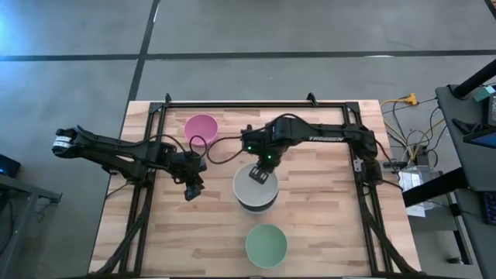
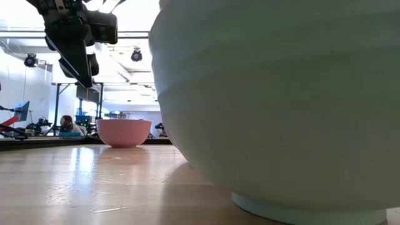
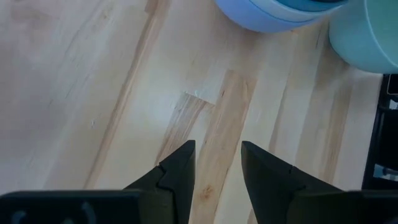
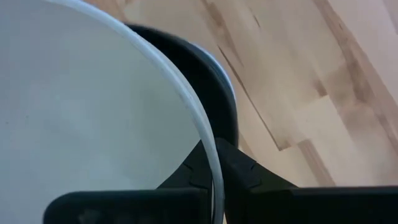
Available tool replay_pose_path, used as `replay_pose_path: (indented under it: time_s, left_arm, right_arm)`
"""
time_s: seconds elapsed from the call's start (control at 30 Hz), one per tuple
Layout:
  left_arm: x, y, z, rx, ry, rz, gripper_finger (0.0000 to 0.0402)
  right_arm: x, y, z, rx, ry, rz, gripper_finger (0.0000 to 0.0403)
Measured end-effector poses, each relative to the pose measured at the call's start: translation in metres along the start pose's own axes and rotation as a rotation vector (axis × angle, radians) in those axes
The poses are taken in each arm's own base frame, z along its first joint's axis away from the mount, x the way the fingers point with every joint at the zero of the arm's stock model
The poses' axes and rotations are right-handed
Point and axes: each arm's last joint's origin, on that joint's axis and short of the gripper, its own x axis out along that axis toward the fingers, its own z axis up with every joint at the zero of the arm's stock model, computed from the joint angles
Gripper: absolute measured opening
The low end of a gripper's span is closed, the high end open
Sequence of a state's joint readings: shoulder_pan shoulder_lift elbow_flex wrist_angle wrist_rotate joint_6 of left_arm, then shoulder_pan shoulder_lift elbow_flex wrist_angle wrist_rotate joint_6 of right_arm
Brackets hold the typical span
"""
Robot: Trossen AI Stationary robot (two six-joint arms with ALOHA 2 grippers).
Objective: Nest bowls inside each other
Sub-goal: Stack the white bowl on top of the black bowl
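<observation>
1. Left arm (image 1: 116,151): stretched in from the table's (image 1: 155,240) left edge toward the middle, low and nearly level; wrist bent down.
2. Left gripper (image 1: 194,188): pointing down above bare wood, just left of the stack; fingers (image 3: 180,168) a narrow gap apart, holding nothing, touching nothing; in the low view hanging at upper left (image 2: 78,53), clear of the tabletop.
3. Pink bowl (image 1: 201,128): upright near the far edge, behind the left gripper, apart from the stack; seen far off across the wood in the low view (image 2: 124,132).
4. Stack (image 1: 256,190): at the table's middle; white bowl (image 4: 93,112) held just above a black bowl (image 4: 211,93); blue bowl (image 3: 261,15) at the bottom in the left wrist view.
5. Right arm (image 1: 325,138): reaching in from the right rear, elbow raised, forearm angled down to the stack.
6. Right gripper (image 1: 262,175): above the stack's far rim; fingers (image 4: 239,174) clamped on the white bowl's rim, one inside, one outside.
7. Mint bowl (image 1: 266,245): upright at the near edge, in front of the stack, apart from it; fills most of the low view (image 2: 281,100).
</observation>
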State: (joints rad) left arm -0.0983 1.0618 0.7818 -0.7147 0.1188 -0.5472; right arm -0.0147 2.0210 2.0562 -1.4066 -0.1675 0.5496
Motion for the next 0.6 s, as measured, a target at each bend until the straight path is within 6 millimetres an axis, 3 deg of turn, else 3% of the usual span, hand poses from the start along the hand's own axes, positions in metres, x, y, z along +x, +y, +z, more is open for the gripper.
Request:
replay_pose_path:
  time_s: [0.43, 0.6]
  left_arm:
    - [0.000, 0.000, 0.000, 0.004, 0.000, 0.000, 0.0114]
    - [0.000, 0.000, 0.000, 0.012, 0.001, 0.000, 0.0114]
  right_arm:
    - [0.024, -0.003, -0.002, -0.001, 0.036, -0.022, 0.0010]
    - [0.029, 0.001, -0.001, -0.016, 0.008, 0.000, 0.0035]
